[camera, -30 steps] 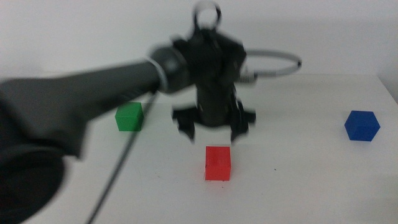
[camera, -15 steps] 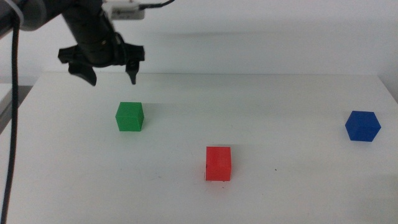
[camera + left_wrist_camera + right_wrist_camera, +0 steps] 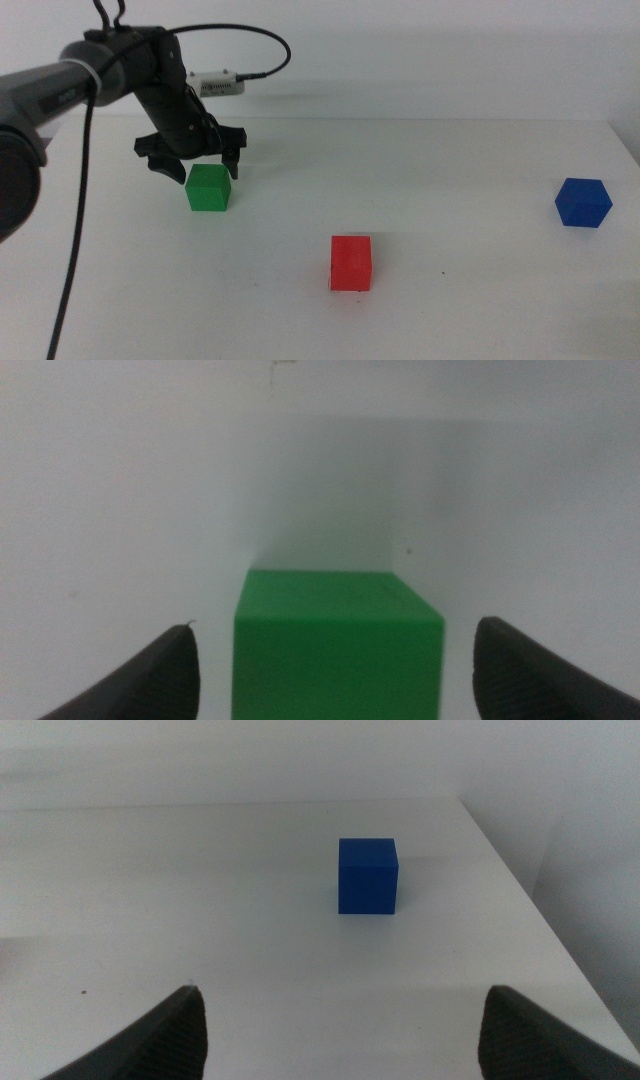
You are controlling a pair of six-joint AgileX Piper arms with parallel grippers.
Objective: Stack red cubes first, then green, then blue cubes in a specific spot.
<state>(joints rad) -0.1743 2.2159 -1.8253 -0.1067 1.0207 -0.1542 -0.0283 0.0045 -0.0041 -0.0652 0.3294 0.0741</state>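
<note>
- The left claw [image 3: 193,168] hangs over the far-left part of the white surface [image 3: 450,300], its two dark jaws spread wide and pointing down.
- The jaw tips sit at either side of the green cube [image 3: 208,188], just above and behind its top face; from the middle view it is hard to say whether they touch it, but they seem to stand clear.
- In the left wrist view the green cube [image 3: 338,645] lies centred between the spread jaws, with open gaps on both sides.
- The left arm [image 3: 60,90] reaches in from the left, with a cable [image 3: 250,45] looping above it.
- The red cube [image 3: 351,263] rests alone near the middle front of the surface, well apart from the green one.
- The blue cube [image 3: 583,202] rests near the right edge, far from both others.
- The right claw [image 3: 340,1040] waits out of the middle view, jaws spread, facing the blue cube [image 3: 367,875] from well back.
</note>
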